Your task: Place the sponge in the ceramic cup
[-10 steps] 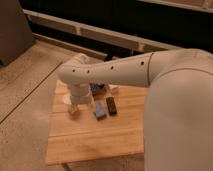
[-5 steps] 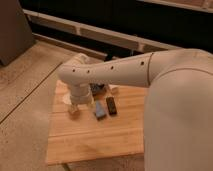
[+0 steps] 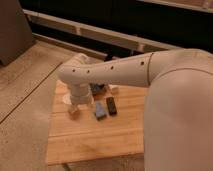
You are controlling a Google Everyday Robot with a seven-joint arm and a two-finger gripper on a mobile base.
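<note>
Worktop (image 3: 95, 142): wooden board on speckled floor.
Sponge (image 3: 100, 110): flat on the worktop, just left of the black block (image 3: 111, 105); not in the cup.
Ceramic cup (image 3: 64, 98): left of the sponge, partly hidden by the arm (image 3: 115, 70).
End effector (image 3: 75, 108): low over the worktop, between cup and sponge; gripper part open.
Risk: a grasp may catch the black block; the arm may knock the cup; the sponge may bridge the rim.
</note>
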